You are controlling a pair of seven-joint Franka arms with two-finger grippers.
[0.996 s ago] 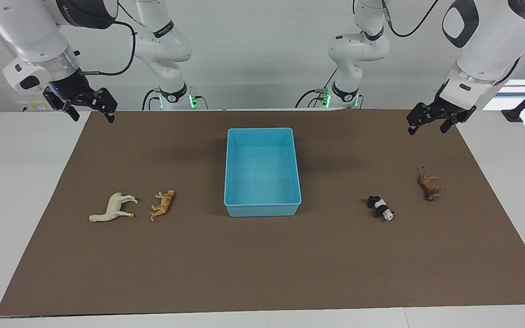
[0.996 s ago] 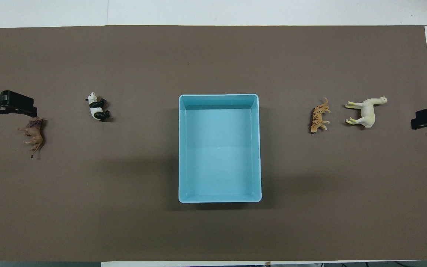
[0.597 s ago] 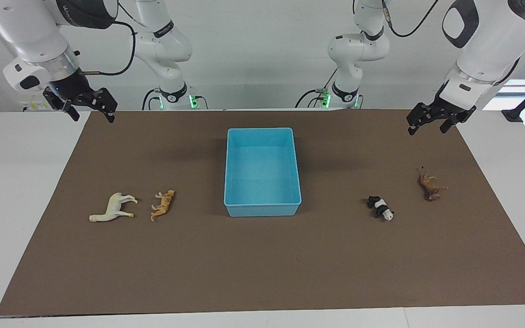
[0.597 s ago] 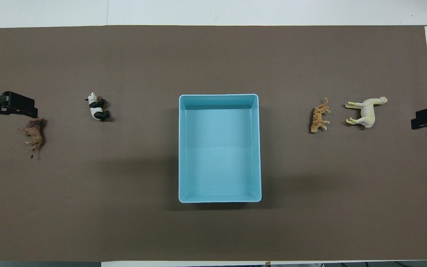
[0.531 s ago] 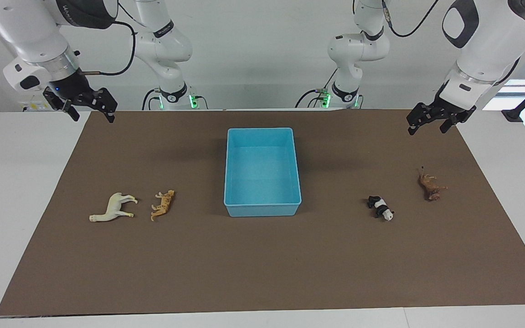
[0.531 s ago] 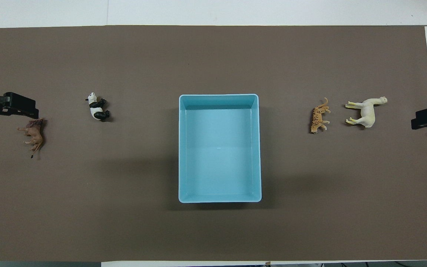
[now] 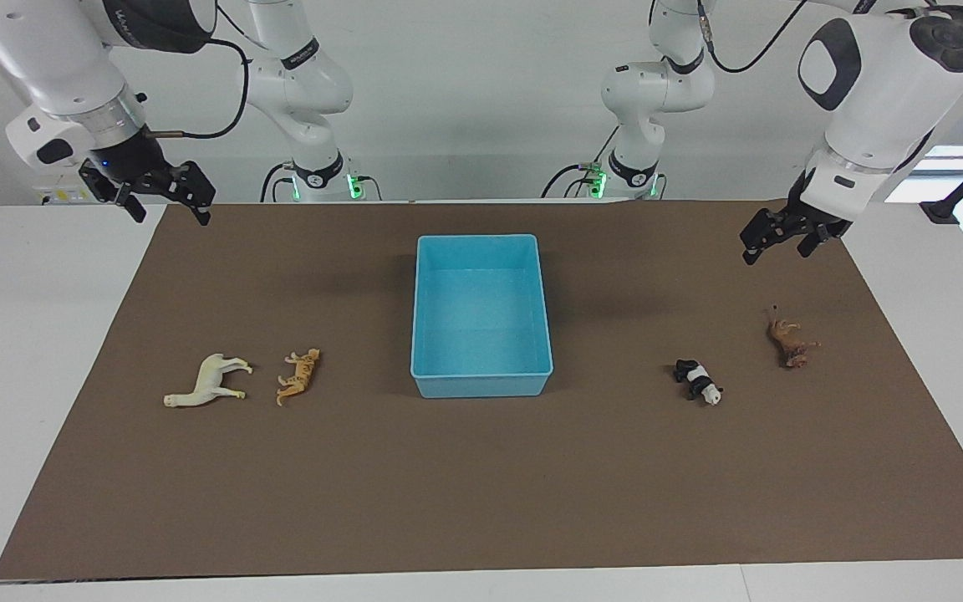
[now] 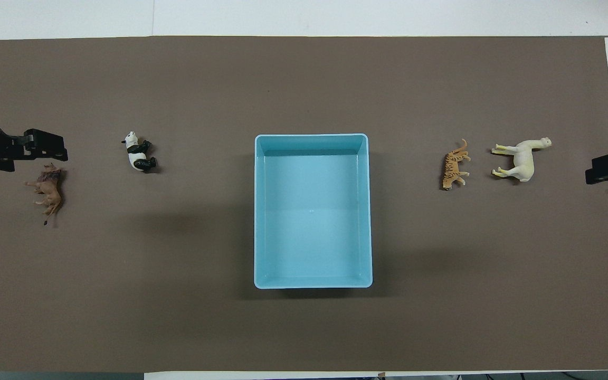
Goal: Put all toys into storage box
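An empty light blue storage box (image 7: pixel 481 386) (image 8: pixel 260 211) sits mid-mat. Toward the right arm's end lie a cream horse (image 7: pixel 207 380) (image 8: pixel 522 159) and an orange cat (image 7: pixel 300 374) (image 8: pixel 455 164). A panda (image 7: pixel 698 380) (image 8: pixel 138 152) and a reddish-brown animal (image 7: pixel 789 339) (image 8: pixel 47 192) lie toward the left arm's end. My left gripper (image 7: pixel 777 239) (image 8: pixel 45 152) hangs open in the air by the reddish-brown animal, holding nothing. Open and empty too, my right gripper (image 7: pixel 165 203) (image 8: pixel 607 170) waits above the mat's edge at the right arm's end.
A brown mat (image 7: pixel 481 485) (image 8: pixel 177 316) covers most of the white table (image 7: pixel 30 334). The toys lie on their sides in a row level with the box's end that is farther from the robots.
My left gripper has dropped a little and shifted toward the box, over the mat by the reddish-brown animal. The right arm and all toys have stayed put.
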